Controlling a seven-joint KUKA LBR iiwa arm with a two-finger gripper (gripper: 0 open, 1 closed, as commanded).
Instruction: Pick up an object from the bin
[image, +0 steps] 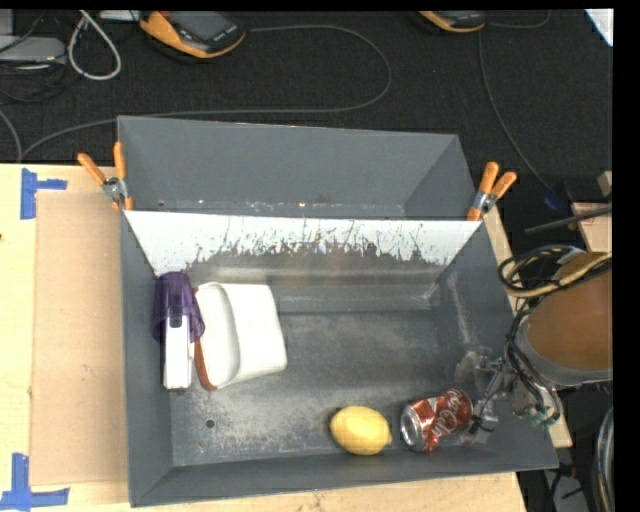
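claw (488, 400): I can't tell if apart or together
just left: crushed red soda can (437, 420)
further left: lemon (360, 430)

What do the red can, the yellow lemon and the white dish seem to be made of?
The red can: thin metal, probably aluminium, glossy print; it is crumpled and its end shines silver. The yellow lemon: smooth, dull skin; plastic toy or real fruit, the look leaves that open. The white dish: likely moulded plastic, smooth with rounded corners.
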